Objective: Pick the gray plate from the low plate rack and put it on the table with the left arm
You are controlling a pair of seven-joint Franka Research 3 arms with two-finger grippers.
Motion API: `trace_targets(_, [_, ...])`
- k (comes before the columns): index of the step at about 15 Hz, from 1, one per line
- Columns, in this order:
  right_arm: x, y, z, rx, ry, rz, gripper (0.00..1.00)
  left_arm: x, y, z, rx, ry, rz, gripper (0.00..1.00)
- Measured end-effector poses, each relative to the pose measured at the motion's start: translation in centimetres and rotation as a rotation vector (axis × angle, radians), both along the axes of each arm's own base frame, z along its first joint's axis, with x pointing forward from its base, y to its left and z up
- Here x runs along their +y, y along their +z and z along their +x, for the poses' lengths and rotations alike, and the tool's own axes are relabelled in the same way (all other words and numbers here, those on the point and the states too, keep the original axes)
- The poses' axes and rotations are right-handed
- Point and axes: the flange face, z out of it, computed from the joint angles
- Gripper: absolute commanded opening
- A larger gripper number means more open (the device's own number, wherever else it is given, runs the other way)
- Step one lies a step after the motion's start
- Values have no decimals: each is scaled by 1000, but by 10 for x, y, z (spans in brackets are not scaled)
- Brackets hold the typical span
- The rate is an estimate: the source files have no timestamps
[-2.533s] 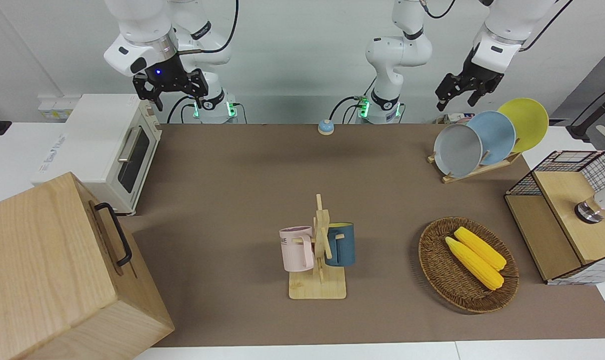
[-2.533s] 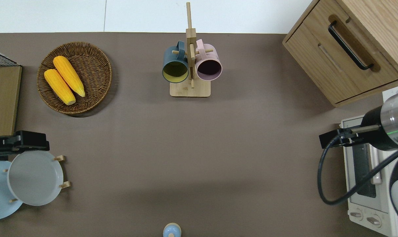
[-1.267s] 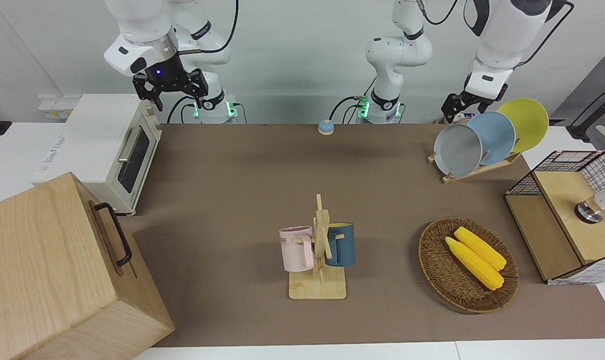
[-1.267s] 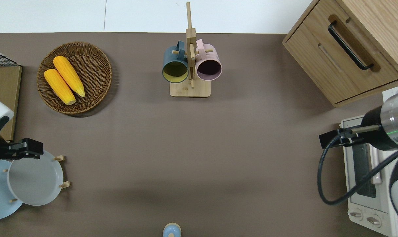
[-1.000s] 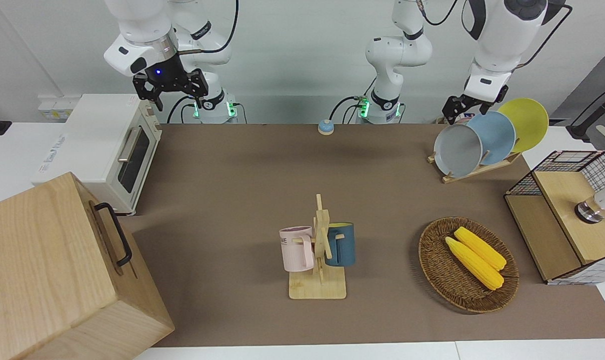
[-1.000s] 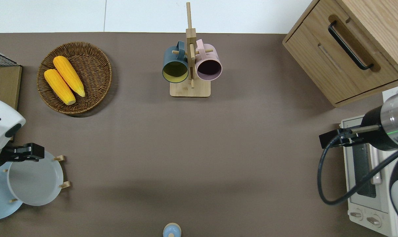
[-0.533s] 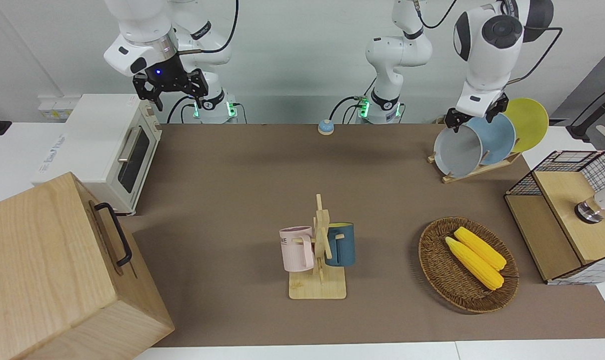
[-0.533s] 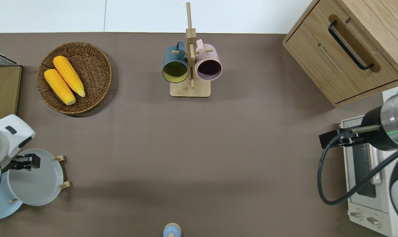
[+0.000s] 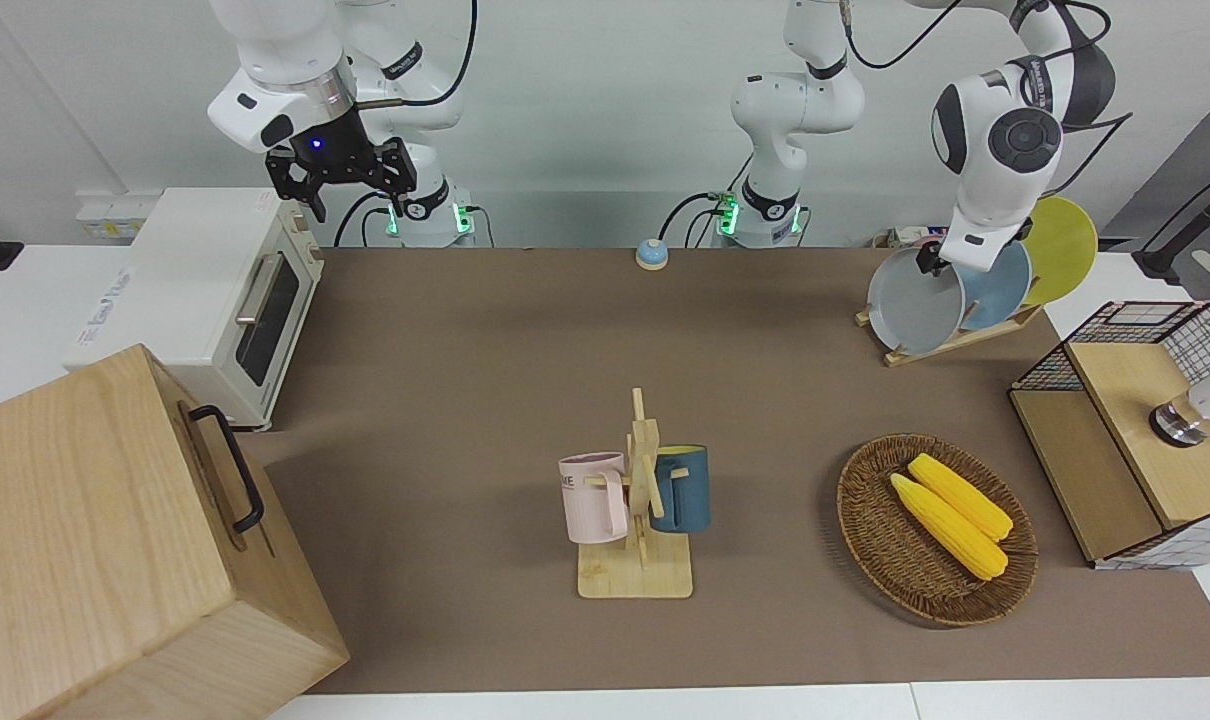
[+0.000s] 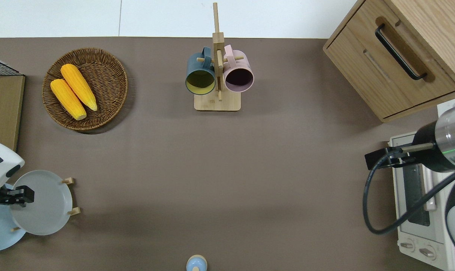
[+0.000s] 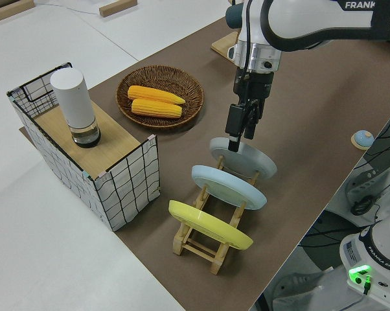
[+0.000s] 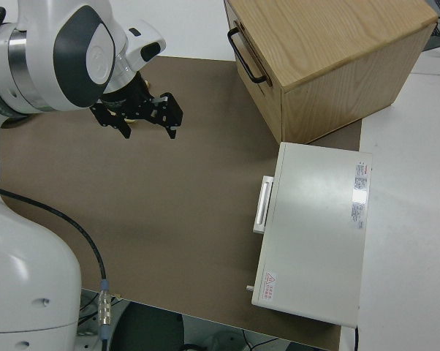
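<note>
The gray plate stands slanted in the low plate rack at the left arm's end of the table, in the slot toward the table's middle. It also shows in the overhead view and in the left side view. My left gripper is open at the plate's upper rim, on the side next to the sky-blue plate; the overhead view and the left side view show it there too. My right gripper is open and empty, its arm parked.
A yellow plate stands in the rack's outer slot. A wicker basket with two corn cobs and a wire-sided wooden shelf lie farther from the robots. A mug stand, a small bell, a toaster oven and a wooden cabinet also stand on the table.
The left arm has swung down from above the rack and brought its gripper to the gray plate's upper rim. The plate stays in the rack. The right arm has not moved.
</note>
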Motion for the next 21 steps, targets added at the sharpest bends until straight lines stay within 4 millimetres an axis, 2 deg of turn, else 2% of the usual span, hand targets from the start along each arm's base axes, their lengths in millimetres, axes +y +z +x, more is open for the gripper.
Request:
trace_targets(4, [0,0,0,0,0,0,990,-4,-20,5,9,2,-21,252])
trace_targets(5, [0,0,0,0,0,0,990,-5,-23,6,10,5,-28,166])
trace_targets(6, [0,0,0,0,0,0,990,-5,-24,6,10,7,-32,138])
trace_targets(9, [0,0,0,0,0,0,987,-5,-23,6,6,10,-36,135])
trace_targets(10, [0,0,0,0,0,0,990,-5,-22,6,3,10,-37,102])
trace_targets(11, [0,0,0,0,0,0,990,-6,-19,6,-3,11,-40,17])
trace_targets(12, [0,0,0,0,0,0,990,-6,-16,7,-11,11,-42,0])
trace_targets(17, [0,0,0,0,0,0,990,-6,-2,9,-38,13,-43,0])
trace_targets(21, [0,0,0,0,0,0,990,-10,30,11,-31,28,-30,0])
